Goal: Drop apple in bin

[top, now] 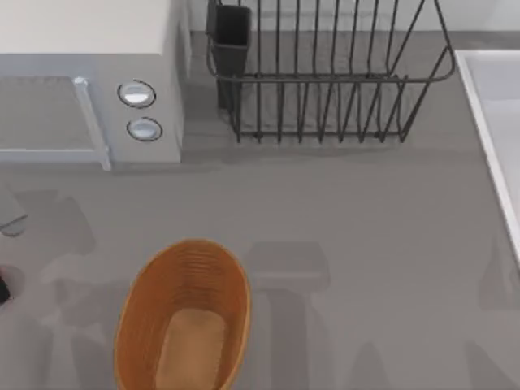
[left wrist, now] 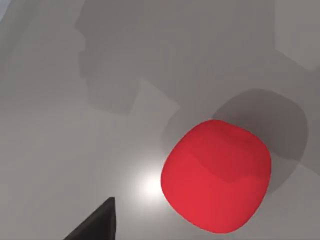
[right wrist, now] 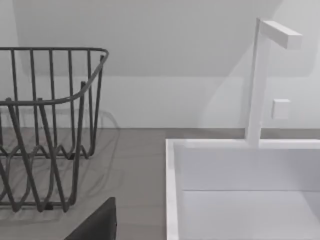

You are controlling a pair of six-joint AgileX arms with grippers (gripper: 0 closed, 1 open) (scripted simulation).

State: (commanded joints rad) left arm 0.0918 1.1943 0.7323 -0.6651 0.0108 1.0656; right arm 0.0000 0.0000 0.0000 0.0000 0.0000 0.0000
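Observation:
The apple (left wrist: 216, 176) is a round red object lying on the grey table, seen from close above in the left wrist view, with its shadow beside it. A dark part of my left gripper (left wrist: 95, 227) juts in beside the apple without touching it. A grey piece of my left arm (top: 11, 221) shows at the top view's far left edge. The bin (top: 134, 305) is an oval orange-brown wicker basket with a tan bottom, standing at the front, left of centre. A dark part of my right gripper (right wrist: 95, 225) hangs near the sink.
A grey microwave (top: 89, 73) fills the back left. A black wire dish rack (top: 325, 81) stands at the back centre. A white sink (top: 496, 122) with a white faucet (right wrist: 260, 80) runs along the right side. Open table lies between basket and rack.

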